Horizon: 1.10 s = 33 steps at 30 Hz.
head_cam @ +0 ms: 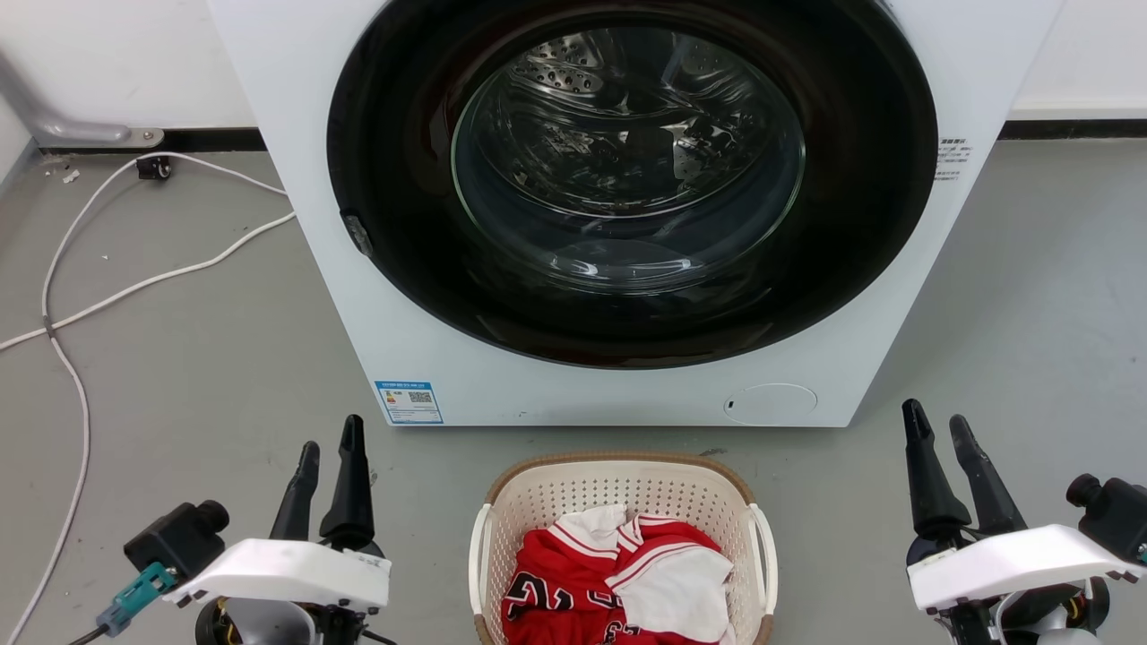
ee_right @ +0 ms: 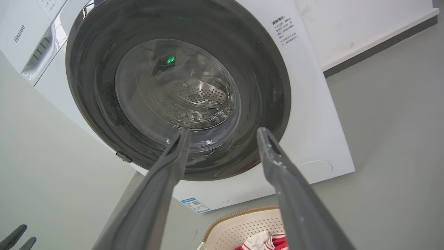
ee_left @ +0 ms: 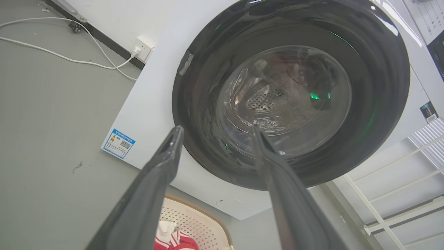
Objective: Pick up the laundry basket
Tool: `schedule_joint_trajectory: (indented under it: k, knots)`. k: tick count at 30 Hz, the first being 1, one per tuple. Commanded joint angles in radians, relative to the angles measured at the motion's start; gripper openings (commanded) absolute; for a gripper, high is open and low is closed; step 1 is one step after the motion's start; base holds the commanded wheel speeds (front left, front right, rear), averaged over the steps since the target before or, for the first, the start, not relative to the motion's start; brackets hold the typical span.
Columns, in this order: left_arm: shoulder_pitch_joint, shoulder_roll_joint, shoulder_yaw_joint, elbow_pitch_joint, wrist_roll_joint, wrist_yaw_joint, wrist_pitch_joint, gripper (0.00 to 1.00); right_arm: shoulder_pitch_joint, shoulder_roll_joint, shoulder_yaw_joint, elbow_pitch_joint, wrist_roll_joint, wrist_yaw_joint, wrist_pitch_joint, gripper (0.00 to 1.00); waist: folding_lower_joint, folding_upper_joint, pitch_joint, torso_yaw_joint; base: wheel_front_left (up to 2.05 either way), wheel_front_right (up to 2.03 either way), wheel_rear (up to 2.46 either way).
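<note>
The laundry basket (head_cam: 548,498) stands on the grey floor at the bottom centre of the head view, just in front of the washer. It is cream-white and perforated, with a brown rim and white loop handles on both sides. Red and white clothes (head_cam: 618,573) lie inside it. My left gripper (head_cam: 330,437) hovers open to the left of the basket, and my right gripper (head_cam: 935,416) hovers open to its right; both are empty and apart from it. The left wrist view shows the left gripper (ee_left: 217,128) with the basket (ee_left: 197,222) low between its fingers. In the right wrist view, the right gripper (ee_right: 223,131) points at the washer above the basket (ee_right: 239,225).
A white front-loading washer (head_cam: 430,358) with a shut dark round door (head_cam: 627,179) stands close behind the basket. White cables (head_cam: 72,376) trail over the floor at the left. A white rack (ee_left: 399,180) stands beside the washer. Bare floor lies on both sides of the basket.
</note>
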Motion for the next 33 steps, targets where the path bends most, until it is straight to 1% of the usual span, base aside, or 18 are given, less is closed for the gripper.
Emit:
schedule_joint_trajectory:
  k: [1, 8, 17, 33]
  knots:
    - [-0.001, 0.003, -0.011, -0.017, 0.054, 0.005, -0.012, 1.0, -0.002, -0.001, 0.004, -0.021, -0.048, 0.0, -0.014, 1.0, 0.0, 0.0, 0.0, 0.001, 0.0, 0.0, 0.0]
    - [0.012, 0.003, -0.03, -0.03, 0.151, 0.019, -0.032, 1.0, 0.013, 0.0, 0.012, -0.033, -0.152, 0.0, -0.034, 1.0, 0.0, 0.0, 0.001, 0.003, 0.0, 0.0, 0.0]
    - [0.024, 0.009, -0.044, -0.044, 0.244, 0.022, -0.054, 1.0, 0.027, 0.0, 0.025, -0.046, -0.26, 0.0, -0.056, 1.0, 0.0, 0.0, 0.003, 0.002, 0.0, 0.0, 0.0]
    - [0.054, 0.008, -0.027, -0.075, 0.399, -0.004, -0.094, 1.0, 0.052, 0.001, 0.032, -0.067, -0.442, 0.0, -0.096, 1.0, 0.0, 0.0, 0.01, 0.004, 0.0, 0.0, 0.0]
